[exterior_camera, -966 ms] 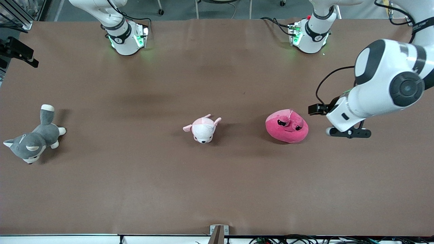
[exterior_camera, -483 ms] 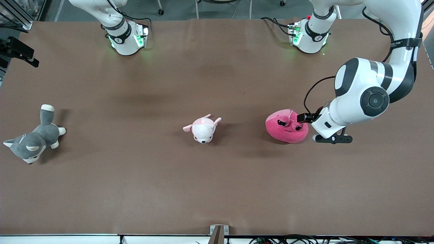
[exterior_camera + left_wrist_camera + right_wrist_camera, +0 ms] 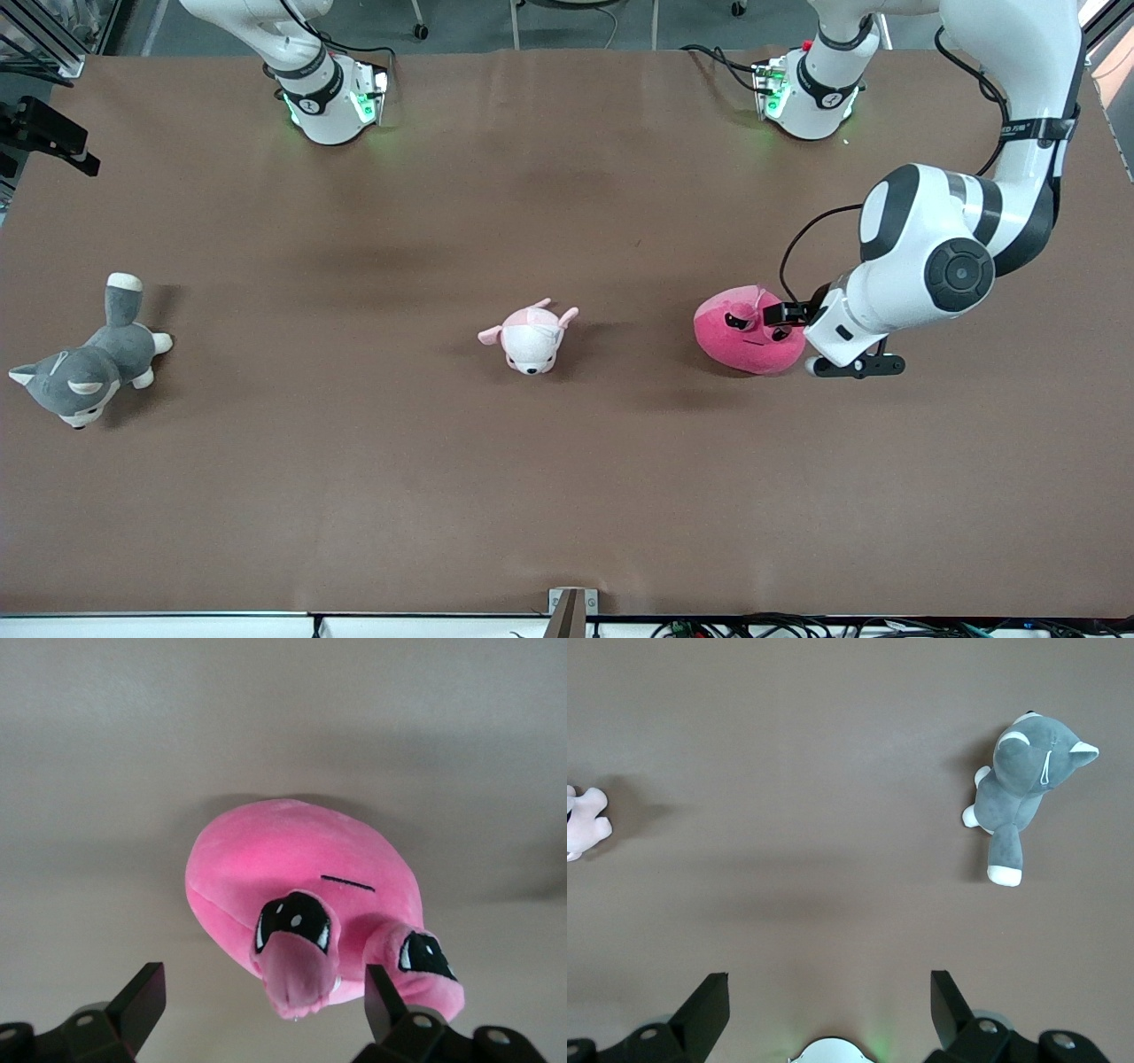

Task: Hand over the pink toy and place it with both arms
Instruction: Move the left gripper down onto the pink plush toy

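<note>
The pink toy [image 3: 749, 332] is a hot-pink blob plush that lies on the brown table toward the left arm's end. In the left wrist view the pink toy [image 3: 292, 868] fills the middle, eyes and flat mouth showing. My left gripper [image 3: 791, 332] is open and still well above the toy, on the side toward the left arm's end. Its fingers [image 3: 146, 992] stand wide apart, with the toy still below them and no contact visible. My right gripper [image 3: 830, 992] is open and empty, held high off to the side of its own base, at the left edge of the front view.
A pale pink-and-white puppy plush [image 3: 530, 337] lies mid-table and shows at the edge of the right wrist view [image 3: 580, 824]. A grey-and-white husky plush [image 3: 84, 368] lies at the right arm's end [image 3: 1019, 788]. The arm bases [image 3: 330, 102] stand along the table's edge farthest from the front camera.
My left arm has swung in toward the pink toy and its open gripper has come down but is still above the toy. The toys have not moved.
</note>
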{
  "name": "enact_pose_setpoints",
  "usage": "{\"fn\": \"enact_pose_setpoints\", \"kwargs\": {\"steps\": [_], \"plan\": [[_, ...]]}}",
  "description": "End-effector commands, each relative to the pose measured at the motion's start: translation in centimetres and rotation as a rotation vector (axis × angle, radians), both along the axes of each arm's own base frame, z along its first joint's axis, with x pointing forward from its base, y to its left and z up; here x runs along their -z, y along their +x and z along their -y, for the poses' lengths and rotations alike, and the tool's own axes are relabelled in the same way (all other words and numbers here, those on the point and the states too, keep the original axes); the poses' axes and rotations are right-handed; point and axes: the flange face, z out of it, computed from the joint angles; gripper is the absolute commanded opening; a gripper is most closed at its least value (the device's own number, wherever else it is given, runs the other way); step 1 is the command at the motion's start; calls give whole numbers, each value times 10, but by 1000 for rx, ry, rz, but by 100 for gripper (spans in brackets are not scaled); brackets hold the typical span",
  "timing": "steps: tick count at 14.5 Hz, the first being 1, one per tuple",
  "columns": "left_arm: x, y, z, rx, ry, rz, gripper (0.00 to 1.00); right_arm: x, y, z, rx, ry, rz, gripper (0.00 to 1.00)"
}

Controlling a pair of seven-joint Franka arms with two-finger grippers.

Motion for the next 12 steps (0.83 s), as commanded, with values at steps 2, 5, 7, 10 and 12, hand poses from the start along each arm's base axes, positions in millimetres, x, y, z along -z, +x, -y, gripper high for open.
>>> {"fn": "enact_pose_setpoints", "kwargs": {"steps": [2, 5, 7, 10, 12], "plan": [[14, -1, 6, -20, -5, -14, 90, 1, -4, -3, 8, -4, -13, 100], [22, -1, 10, -36, 2, -27, 82, 1, -3, -3, 8, 3, -11, 100], [23, -1, 12, -34, 1, -27, 71, 1, -3, -3, 10, 12, -11, 100], [21, 1, 12, -34, -1, -21, 42, 1, -2, -4, 9, 21, -7, 100], [16, 1, 14, -31, -3, -12, 20, 1, -2, -4, 8, 21, -7, 100]]}}
